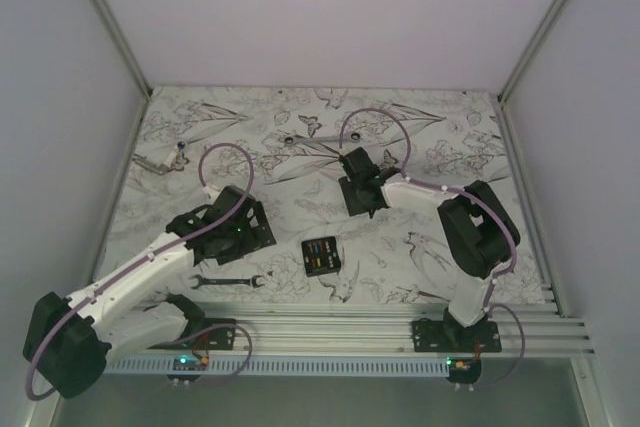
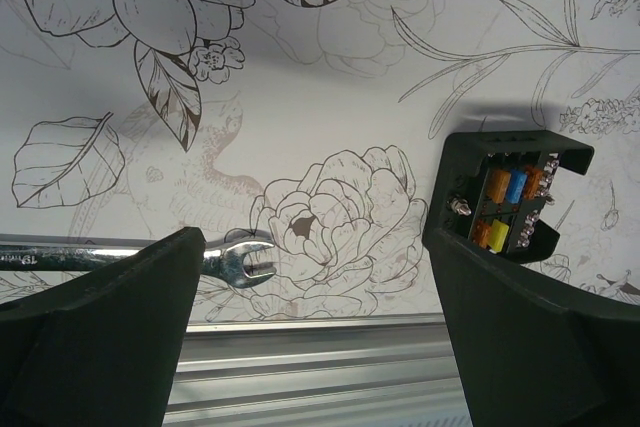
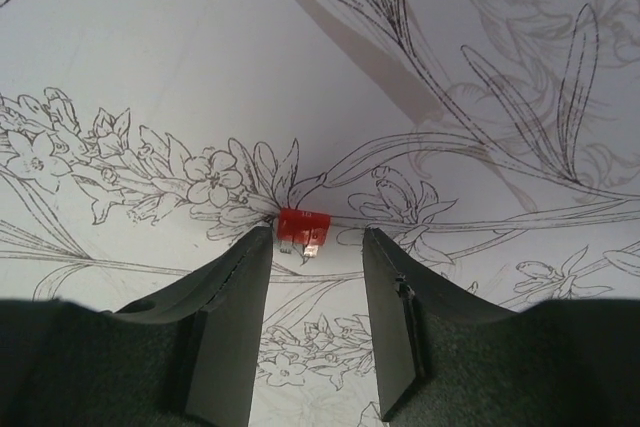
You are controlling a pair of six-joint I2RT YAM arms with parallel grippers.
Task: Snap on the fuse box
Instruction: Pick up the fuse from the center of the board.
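From above, the fuse box (image 1: 321, 257) lies flat on the table (image 1: 420, 147), open side up, near the front edge and between the two arms. It is close to square, so no long axis can be told; its sides sit turned a little off the line of the rail (image 1: 350, 325). The left gripper (image 1: 235, 227) hangs just left of it, and the right gripper (image 1: 360, 197) is farther back. A wrench (image 1: 228, 281) lies by the rail, left of the box. The table wears a white sheet printed with line-drawn flowers and butterflies. Plain pale walls (image 1: 330, 7) close in three sides.

In the left wrist view the fingers (image 2: 100, 327) stand wide with nothing between them. The box shows just past the right finger, tilted in this view, its open face showing orange, blue and yellow fuses. The wrench's open-end head lies on the sheet between the fingers, the rail below it.

In the right wrist view the jaws stand about half apart and hold nothing. A small red fuse (image 3: 303, 227) lies on the sheet just by the left fingertip.
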